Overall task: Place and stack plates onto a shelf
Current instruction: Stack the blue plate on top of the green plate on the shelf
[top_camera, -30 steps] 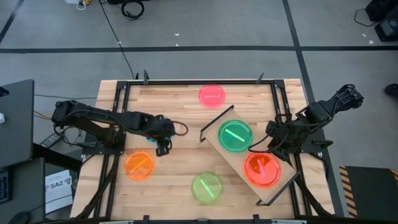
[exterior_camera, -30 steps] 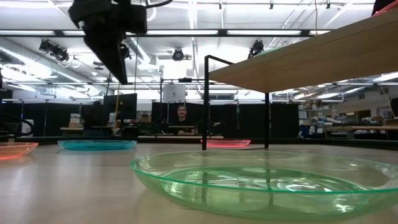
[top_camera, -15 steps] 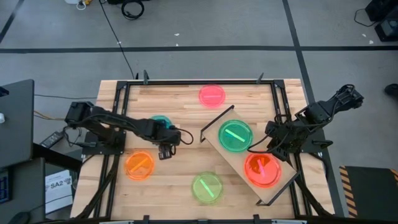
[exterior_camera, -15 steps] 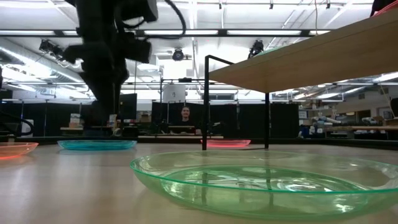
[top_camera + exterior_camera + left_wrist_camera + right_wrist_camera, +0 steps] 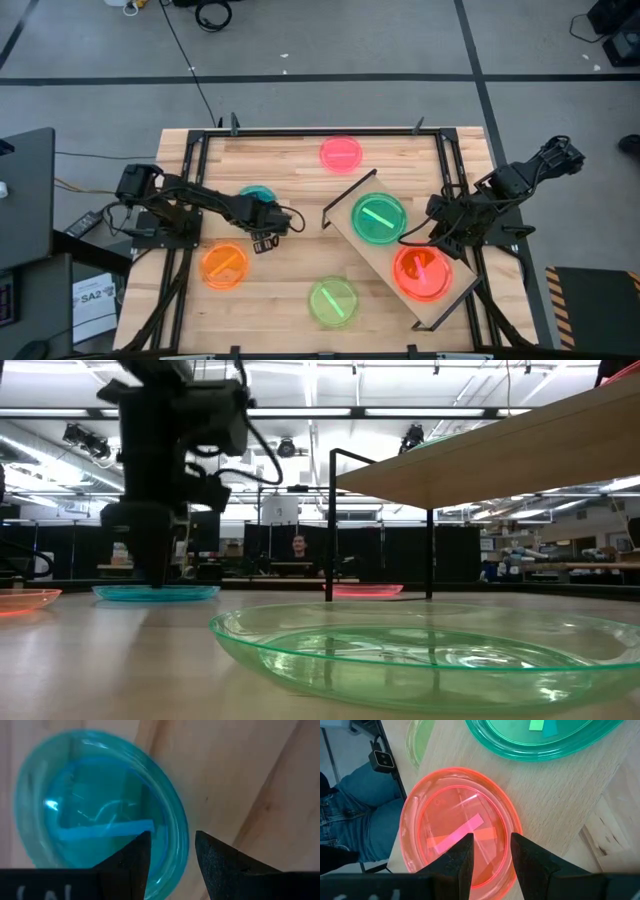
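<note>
My left gripper (image 5: 265,240) (image 5: 150,575) is open and lowered onto the near-right edge of the blue plate (image 5: 255,193) (image 5: 155,592), which lies flat on the table. In the left wrist view the gripper (image 5: 172,855) has one finger over the plate's (image 5: 95,810) inside and one outside its rim. My right gripper (image 5: 432,232) (image 5: 490,852) is open above the shelf (image 5: 455,300), over the edge of the red-pink plate (image 5: 422,272) (image 5: 455,830). A green plate (image 5: 378,219) also lies on the shelf. My left gripper comes at the blue plate from above, pointing down. Its open fingers (image 5: 132,862) stand astride the rim (image 5: 177,827), one inside and one outside. The plate lies flat on the table. Whether the fingers touch the rim, I cannot tell.
An orange plate (image 5: 224,266), a second green plate (image 5: 332,300) (image 5: 400,655) and a pink plate (image 5: 341,153) lie loose on the table. The shelf (image 5: 480,455) stands slantwise on the table's right half on black wire legs. A person sits in the room beyond the table.
My left gripper has come down from well above the table to the blue plate's edge. The blue plate, earlier covered by the arm in the high view, now shows. It has not moved.
</note>
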Motion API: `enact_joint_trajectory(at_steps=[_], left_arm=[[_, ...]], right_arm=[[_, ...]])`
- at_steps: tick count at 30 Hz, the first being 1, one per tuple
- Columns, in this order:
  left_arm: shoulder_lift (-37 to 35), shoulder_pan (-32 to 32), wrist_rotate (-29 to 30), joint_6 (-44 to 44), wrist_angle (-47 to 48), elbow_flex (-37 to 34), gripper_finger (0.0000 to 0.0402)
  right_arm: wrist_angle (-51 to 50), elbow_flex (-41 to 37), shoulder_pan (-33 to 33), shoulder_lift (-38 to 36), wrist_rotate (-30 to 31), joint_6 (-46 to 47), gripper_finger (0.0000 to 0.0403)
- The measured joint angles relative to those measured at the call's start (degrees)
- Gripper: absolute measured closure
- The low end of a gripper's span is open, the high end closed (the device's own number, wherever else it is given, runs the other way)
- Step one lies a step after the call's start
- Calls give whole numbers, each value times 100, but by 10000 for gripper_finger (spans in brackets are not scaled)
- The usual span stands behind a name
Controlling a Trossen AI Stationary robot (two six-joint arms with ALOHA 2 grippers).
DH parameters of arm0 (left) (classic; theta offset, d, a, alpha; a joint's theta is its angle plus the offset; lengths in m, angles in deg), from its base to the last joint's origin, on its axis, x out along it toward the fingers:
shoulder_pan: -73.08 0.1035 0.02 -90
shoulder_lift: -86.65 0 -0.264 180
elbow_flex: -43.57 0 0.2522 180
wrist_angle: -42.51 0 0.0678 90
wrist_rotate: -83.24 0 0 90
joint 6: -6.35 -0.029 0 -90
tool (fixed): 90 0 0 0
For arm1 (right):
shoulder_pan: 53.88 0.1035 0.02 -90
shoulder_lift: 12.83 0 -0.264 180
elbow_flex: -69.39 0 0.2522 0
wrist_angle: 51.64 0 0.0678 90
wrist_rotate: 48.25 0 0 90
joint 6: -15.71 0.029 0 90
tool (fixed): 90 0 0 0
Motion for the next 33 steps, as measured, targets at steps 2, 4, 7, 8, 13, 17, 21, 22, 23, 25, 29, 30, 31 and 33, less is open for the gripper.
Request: enact_joint_trajectory(at_steps=[2,4,7,8,13,17,21,22,23,25,29,30,31,33], left_arm=[[0,-2,11,48,-44,-144,239],[1,-4,80,89,-189,-266,239],[1,-1,214,106,-327,-408,239],[-6,-2,290,96,-327,-433,239],[-10,-1,315,88,-390,-465,240],[-10,-1,297,-18,-403,-467,254],[-10,-5,268,-21,-408,-470,282],[-8,-5,264,-21,-408,-472,288],[-8,-5,259,-21,-408,-472,295],[-5,-5,255,-21,-410,-472,307],[2,1,309,-27,-389,-482,334],[1,1,313,-25,-378,-487,341],[1,1,317,-23,-399,-487,348],[1,1,317,-22,-453,-487,362]], right_arm=[[4,0,1,-1,2,0,267],[5,0,0,-1,2,0,267],[9,0,0,0,2,0,267],[12,0,0,0,2,0,267],[14,0,0,0,2,0,267],[13,0,0,0,2,0,267],[13,0,0,0,1,0,267],[13,0,0,0,0,0,267],[13,0,0,0,2,0,267],[13,0,0,0,0,0,267],[13,0,0,0,0,0,267],[13,0,0,0,2,0,267],[13,0,0,0,0,0,267],[13,0,0,0,0,0,267]])
